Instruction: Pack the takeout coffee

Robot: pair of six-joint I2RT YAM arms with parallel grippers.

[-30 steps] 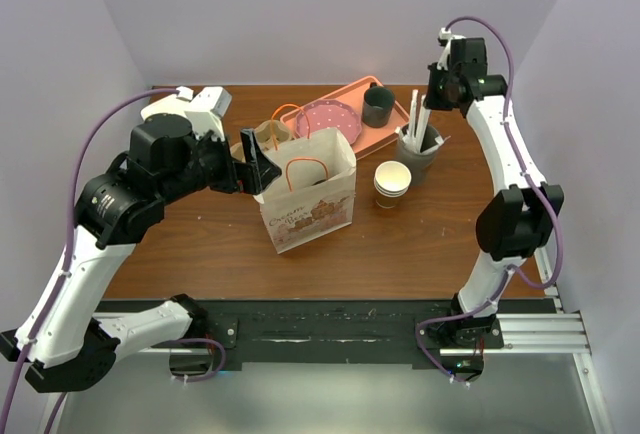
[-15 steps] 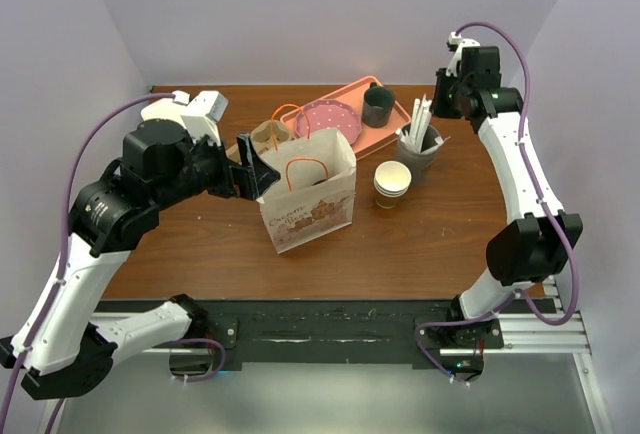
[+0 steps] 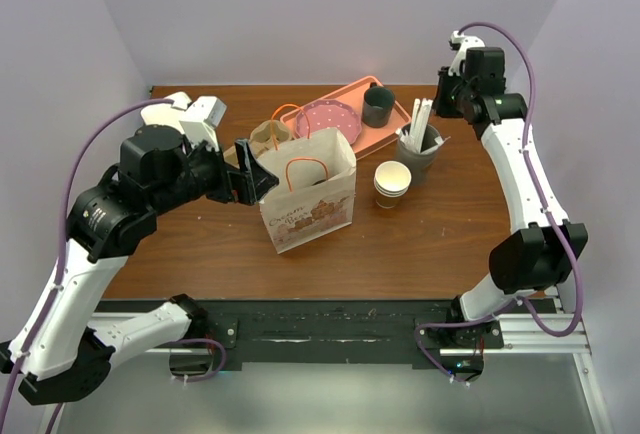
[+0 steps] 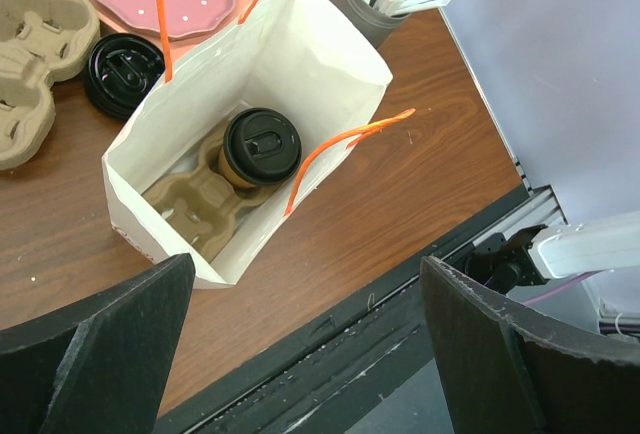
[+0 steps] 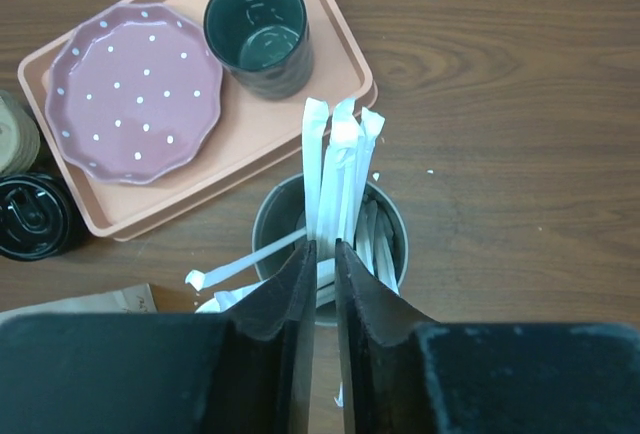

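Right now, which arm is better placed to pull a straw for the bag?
Right. The right claw hangs over the straw holder; the left claw, wide open, sits above the paper bag, farther from the straws.

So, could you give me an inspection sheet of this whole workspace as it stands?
Surface: brown wooden table, no spills seen.
Job's things: lidded takeout coffee sits in a carrier inside the paper bag; a second black-lidded cup stands outside it.
Clutter: spare carrier, pink tray with plate and mug, straw holder, cup stack.
Grippers: left tool wide open above the bag; right tool almost closed over the straws, grip unclear.
Cables: purple cables run along both arms.
Surroundings: plain lilac walls.
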